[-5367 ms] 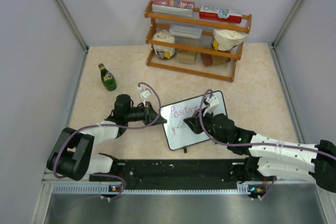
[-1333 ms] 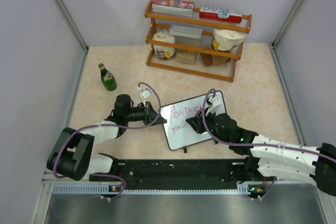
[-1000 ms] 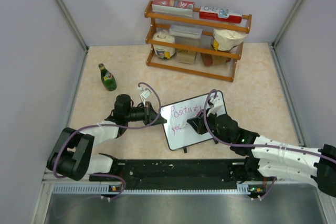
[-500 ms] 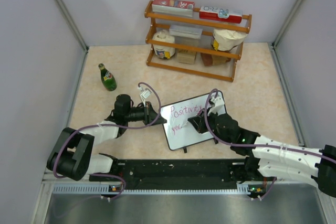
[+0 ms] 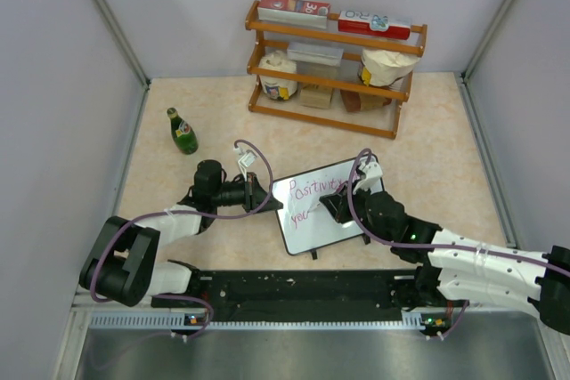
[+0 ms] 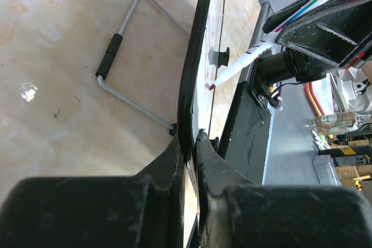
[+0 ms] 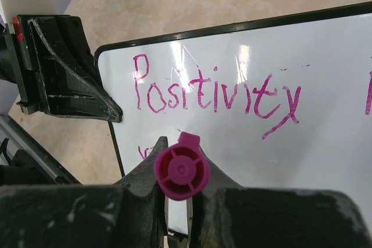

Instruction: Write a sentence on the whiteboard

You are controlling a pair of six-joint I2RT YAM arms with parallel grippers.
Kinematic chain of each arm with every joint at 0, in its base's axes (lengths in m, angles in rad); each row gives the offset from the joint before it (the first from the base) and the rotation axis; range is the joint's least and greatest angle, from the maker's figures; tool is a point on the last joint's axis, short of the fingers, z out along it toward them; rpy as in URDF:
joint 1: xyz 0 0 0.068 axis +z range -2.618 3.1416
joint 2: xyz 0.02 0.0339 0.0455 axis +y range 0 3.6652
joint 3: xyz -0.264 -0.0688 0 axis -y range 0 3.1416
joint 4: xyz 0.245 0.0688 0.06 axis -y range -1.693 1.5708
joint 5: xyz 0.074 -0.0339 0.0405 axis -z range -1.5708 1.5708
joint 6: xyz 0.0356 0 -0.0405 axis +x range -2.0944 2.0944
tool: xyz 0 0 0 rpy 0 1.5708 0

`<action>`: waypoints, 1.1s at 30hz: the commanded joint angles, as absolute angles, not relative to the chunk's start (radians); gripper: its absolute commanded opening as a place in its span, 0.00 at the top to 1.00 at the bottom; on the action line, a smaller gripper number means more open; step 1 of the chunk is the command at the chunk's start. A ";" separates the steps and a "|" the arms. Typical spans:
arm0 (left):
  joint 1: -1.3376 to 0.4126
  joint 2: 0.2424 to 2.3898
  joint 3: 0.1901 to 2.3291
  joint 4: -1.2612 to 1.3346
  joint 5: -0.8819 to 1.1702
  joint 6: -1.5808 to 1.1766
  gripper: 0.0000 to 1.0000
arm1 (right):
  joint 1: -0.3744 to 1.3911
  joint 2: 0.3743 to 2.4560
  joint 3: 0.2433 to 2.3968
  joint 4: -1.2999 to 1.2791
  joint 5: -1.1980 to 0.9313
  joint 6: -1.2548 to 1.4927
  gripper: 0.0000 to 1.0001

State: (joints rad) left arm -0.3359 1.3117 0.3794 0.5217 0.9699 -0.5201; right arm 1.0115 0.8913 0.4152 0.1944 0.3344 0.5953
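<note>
The whiteboard (image 5: 307, 230) stands tilted on the table in the middle. My left gripper (image 5: 264, 195) is shut on its left edge; the left wrist view shows the black frame (image 6: 195, 74) pinched between my fingers (image 6: 174, 161). My right gripper (image 5: 337, 205) is shut on a pink-capped marker (image 7: 181, 172) and hovers over the board's face (image 7: 273, 161). The marker's tip (image 6: 210, 86) touches the board. The sentence (image 7: 215, 94) reads "Positivity" on the top line. A few purple letters start the second line (image 5: 303, 214), partly hidden behind my right fingers.
A wooden rack (image 5: 334, 68) with boxes and bags stands at the back. A green bottle (image 5: 183, 131) stands at the back left. The board's wire stand (image 6: 131, 79) rests on the table behind it. Grey walls close in both sides.
My right gripper has moved the marker to the right along the second line, and the lower writing has grown from one letter to a few. The left arm has not moved.
</note>
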 commanded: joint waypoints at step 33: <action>-0.341 1.325 0.374 0.502 0.897 -0.428 1.00 | 0.999 0.859 0.405 0.135 0.319 0.566 1.00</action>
State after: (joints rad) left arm -0.3359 1.3117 0.3794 0.5217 0.9695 -0.5205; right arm 1.0115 0.8833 0.3996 0.1776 0.2817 0.5957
